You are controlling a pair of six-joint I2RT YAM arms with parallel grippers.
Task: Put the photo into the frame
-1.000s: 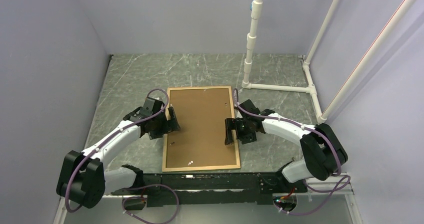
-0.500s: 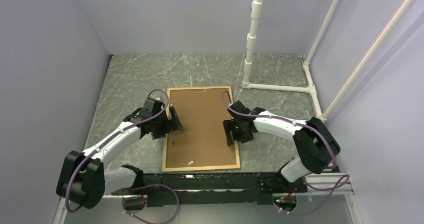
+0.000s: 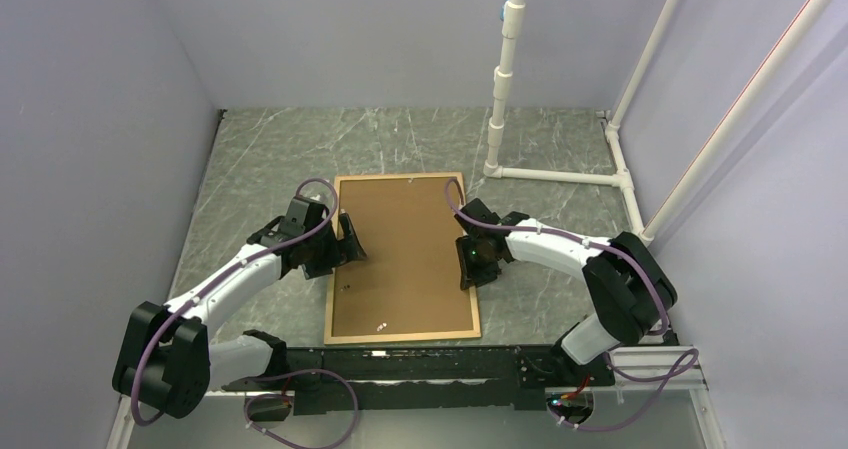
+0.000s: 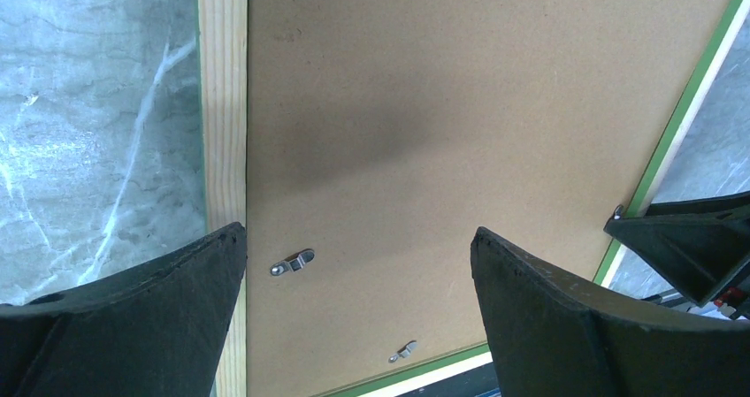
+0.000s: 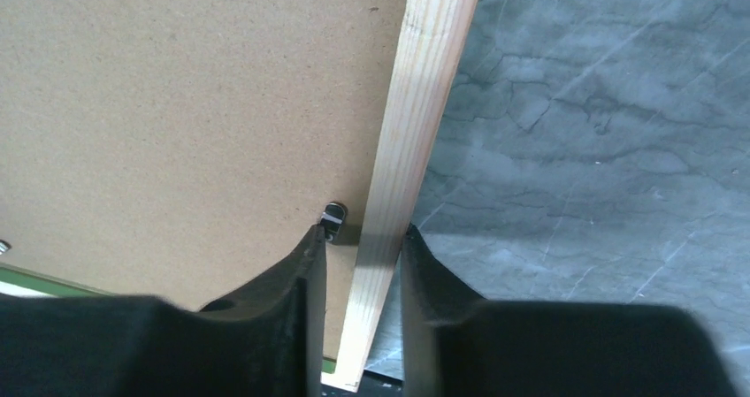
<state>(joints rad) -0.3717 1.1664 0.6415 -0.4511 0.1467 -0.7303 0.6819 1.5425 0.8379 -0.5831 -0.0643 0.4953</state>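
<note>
The frame (image 3: 402, 339) lies flat in the middle of the table (image 3: 270, 149), wood face up, with the brown board (image 3: 400, 249) seated inside it. The photo is nowhere in view, so I cannot tell whether it sits under the board or is elsewhere. The left gripper (image 4: 355, 238) hangs wide open over the left rail, holding nothing. The right gripper (image 5: 363, 231) straddles the right rail with its jaws drawn in close: the outer finger looks to be against the wood, while the inner one seems a sliver off it, just beside a small metal clip (image 5: 333, 211). Whether the rail is truly pinched I cannot tell. The risks follow from that thin hold. A rail this narrow could slip or twist out if lifted from one side only, and tilting the frame might let the board slide loose if the clips are turned aside. The inner finger could also snag the clip and drag the frame across the table.
</note>
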